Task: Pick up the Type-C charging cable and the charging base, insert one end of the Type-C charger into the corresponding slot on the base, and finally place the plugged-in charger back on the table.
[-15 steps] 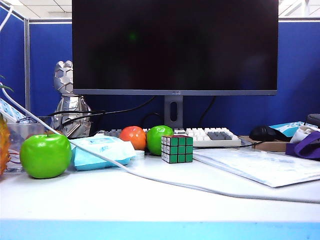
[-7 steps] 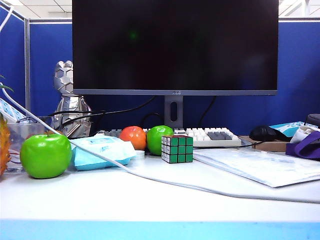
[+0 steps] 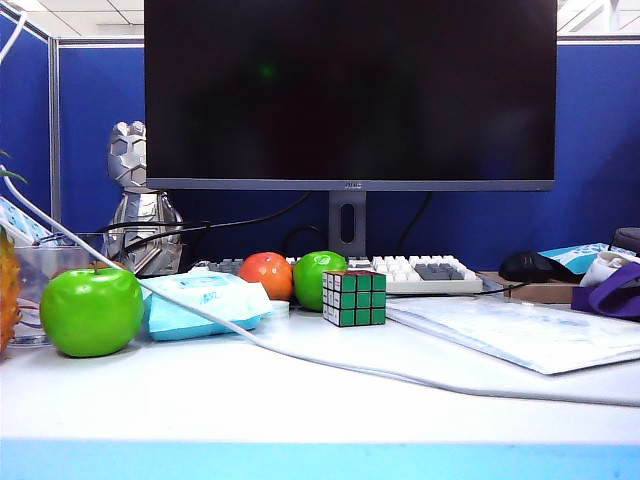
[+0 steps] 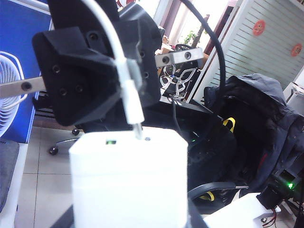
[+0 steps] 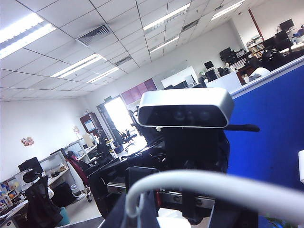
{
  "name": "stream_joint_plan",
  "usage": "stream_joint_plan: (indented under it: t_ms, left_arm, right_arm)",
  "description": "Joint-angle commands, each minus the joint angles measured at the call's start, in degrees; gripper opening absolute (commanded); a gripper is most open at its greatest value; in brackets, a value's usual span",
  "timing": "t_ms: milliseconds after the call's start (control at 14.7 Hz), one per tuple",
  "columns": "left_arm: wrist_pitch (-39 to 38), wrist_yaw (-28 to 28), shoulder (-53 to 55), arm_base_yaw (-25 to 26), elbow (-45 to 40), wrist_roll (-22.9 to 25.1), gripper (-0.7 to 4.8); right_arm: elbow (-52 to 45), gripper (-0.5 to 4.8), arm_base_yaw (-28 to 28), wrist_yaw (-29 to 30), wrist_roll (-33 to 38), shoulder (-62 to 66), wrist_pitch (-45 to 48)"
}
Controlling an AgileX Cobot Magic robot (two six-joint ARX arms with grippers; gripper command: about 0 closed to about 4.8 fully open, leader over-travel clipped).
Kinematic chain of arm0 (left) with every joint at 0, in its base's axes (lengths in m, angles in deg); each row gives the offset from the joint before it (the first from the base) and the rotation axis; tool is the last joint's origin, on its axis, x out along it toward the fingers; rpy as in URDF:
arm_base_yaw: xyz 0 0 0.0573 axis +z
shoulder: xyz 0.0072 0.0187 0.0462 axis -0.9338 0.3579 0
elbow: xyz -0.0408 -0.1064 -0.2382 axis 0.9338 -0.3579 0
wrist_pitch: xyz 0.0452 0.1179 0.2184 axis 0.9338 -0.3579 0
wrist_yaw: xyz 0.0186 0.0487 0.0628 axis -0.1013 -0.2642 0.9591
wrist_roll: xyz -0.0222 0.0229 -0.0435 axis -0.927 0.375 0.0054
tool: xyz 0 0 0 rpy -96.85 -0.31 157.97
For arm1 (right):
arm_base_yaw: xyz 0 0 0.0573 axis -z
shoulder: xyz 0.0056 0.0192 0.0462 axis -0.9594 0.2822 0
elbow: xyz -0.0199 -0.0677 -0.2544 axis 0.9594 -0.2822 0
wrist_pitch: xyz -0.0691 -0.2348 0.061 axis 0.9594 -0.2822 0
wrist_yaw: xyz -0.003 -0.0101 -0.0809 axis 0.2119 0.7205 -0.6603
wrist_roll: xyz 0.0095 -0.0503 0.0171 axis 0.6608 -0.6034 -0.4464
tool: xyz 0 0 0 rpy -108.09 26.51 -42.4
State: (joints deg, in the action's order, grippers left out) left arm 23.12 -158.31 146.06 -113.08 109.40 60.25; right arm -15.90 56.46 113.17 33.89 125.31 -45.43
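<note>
From the left wrist camera I see the charging base [image 4: 128, 183] filling the near foreground, a white block with its port face turned up toward the other arm; I take it as carried by the left gripper, though its fingers are out of frame under the block, so I cannot tell how the jaws stand; just above it the right gripper [image 4: 127, 76], a black angular head, is closed on the Type-C charging cable [image 4: 124, 71], which runs down between its jaws at about twelve o'clock from the base; the white plug body ends in a silvery tip that touches the top face of the base, beside a small green-lit slot; whether the tip is actually seated in a port I cannot tell. In the right wrist camera the cable arcs across the near field as a blurred white curve, with a silver depth camera [image 5: 186, 108] on the opposite arm behind it; the right gripper's own fingers are not distinct there. In the exterior camera neither arm shows; the table [image 3: 300, 400] carries a green apple [image 3: 91, 311] at nine o'clock, a Rubik's cube [image 3: 354, 297] near centre, and a thick white cord [image 3: 420, 380] sweeping across toward three o'clock.
</note>
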Motion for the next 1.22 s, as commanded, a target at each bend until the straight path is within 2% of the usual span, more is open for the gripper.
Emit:
stream_joint_plan:
  t_ms: [68,136,204,272,543,611,679,950,1018,1222]
  left_arm:
    - [1.2,1.5,-0.3,0.1,0.2,-0.5,-0.06]
    - [1.2,1.7,-0.3,0.1,0.2,-1.5,-0.06]
    - [1.2,2.8,-0.3,0.2,0.2,-4.3,-0.06]
    - [1.3,0.9,-0.3,0.7,0.2,-3.9,-0.06]
    - [1.3,0.1,-0.4,1.7,0.2,-4.0,-0.06]
    - [1.3,0.0,-0.5,1.7,0.2,-3.8,-0.06]
    - [2.6,0.0,-0.6,1.7,0.2,-3.8,-0.06]
    - [2.9,0.2,-0.6,1.6,0.2,-4.4,-0.06]
    - [2.4,-0.1,-0.6,1.6,0.2,-6.3,-0.06]
    - [2.4,-1.4,-0.6,1.6,0.2,-7.8,-0.06]
  right_arm:
    - [0.3,-0.03,-0.2,0.8,-3.4,-0.4,-3.3]
    - [0.3,-0.03,-0.2,0.7,-4.7,-0.4,-4.7]
    - [0.3,-0.03,-3.6,-0.2,-8.3,-0.3,-6.0]
    - [0.3,-0.03,-5.0,-0.5,-13.1,-1.5,-11.8]
    - [0.3,-0.03,-5.0,-1.8,-14.1,-2.6,-14.1]
    - [0.3,-0.03,-5.0,-4.5,-15.6,-2.9,-15.0]
    - [0.3,-0.03,-5.0,-4.0,-17.9,-3.1,-18.2]
    - [0.3,-0.03,-5.1,-2.6,-18.4,-3.1,-21.0]
    - [0.3,-0.03,-5.2,-1.4,-18.4,-2.9,-22.3]
    - [0.3,-0.03,-5.2,0.1,-18.5,-2.9,-23.9]
